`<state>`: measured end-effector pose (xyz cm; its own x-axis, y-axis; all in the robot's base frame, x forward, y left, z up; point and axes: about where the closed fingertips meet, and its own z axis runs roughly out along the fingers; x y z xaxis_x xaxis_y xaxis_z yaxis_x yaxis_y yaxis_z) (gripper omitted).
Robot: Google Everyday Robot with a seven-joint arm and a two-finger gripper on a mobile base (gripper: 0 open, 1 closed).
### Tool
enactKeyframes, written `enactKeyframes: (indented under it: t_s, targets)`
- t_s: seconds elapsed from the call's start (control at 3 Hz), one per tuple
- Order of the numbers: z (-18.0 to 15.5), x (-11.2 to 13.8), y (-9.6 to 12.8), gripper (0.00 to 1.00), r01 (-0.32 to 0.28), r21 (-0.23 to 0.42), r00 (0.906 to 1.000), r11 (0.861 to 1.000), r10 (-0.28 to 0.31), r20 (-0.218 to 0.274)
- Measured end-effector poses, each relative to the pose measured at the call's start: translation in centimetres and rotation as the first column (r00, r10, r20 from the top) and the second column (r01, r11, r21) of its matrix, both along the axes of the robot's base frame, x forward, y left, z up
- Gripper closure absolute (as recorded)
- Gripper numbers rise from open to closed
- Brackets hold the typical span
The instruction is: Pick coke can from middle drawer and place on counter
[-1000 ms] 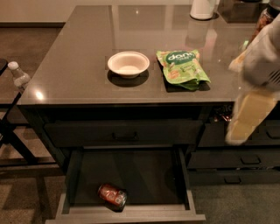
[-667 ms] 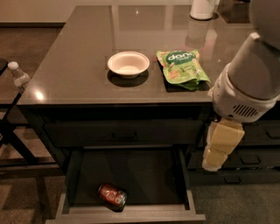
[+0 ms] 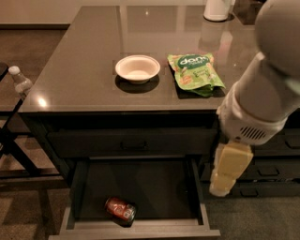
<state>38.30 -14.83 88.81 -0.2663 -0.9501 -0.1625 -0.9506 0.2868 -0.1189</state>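
The can (image 3: 120, 209) lies on its side in the open middle drawer (image 3: 136, 229), in the front left part of the dark floor, close to the front wall. Its red body points roughly left to right and its lettering is too dim to read.

The gripper (image 3: 224, 180) hangs to the right of the drawer, outside its right wall and higher than the can. It shows as a pale yellow block pointing down from the white arm (image 3: 262, 93). It is well apart from the can, with the drawer's right half and side wall between them. Nothing is seen in it. Whether it is wide or narrow I cannot tell, since its tip reads as one solid shape against the dark cabinet.

The counter (image 3: 84, 70) is above, glossy, with light spots on it. A white bowl (image 3: 137, 68) stands near its front middle, and a green bag (image 3: 194, 72) lies just beside the bowl on the right. The arm covers the counter's right front corner and reaches to the bag's lower right edge; I cannot tell if they touch.

A white object (image 3: 218, 8) at the counter's far edge is cut off by the top border. The arm hides part of the narrow drawers (image 3: 269, 171) on the right. The top drawer (image 3: 133, 144) is shut, its handle barely showing. A clear bottle (image 3: 21, 82) stands at the left, off the counter, on something dark that is hard to make out. The middle drawer's front rim is clipped at the bottom left.
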Motion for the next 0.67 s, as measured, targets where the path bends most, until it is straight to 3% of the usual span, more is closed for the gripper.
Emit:
enactKeyframes:
  t_s: [0.33, 0.67]
  targets:
    - [-4.7, -1.9, 3.0, 0.0, 0.012, 0.002, 0.997, 1.0, -0.012, -0.076]
    - [-9.7, -3.7, 5.4, 0.0, 0.047, -0.011, 0.9867, 0.999, -0.049, -0.155]
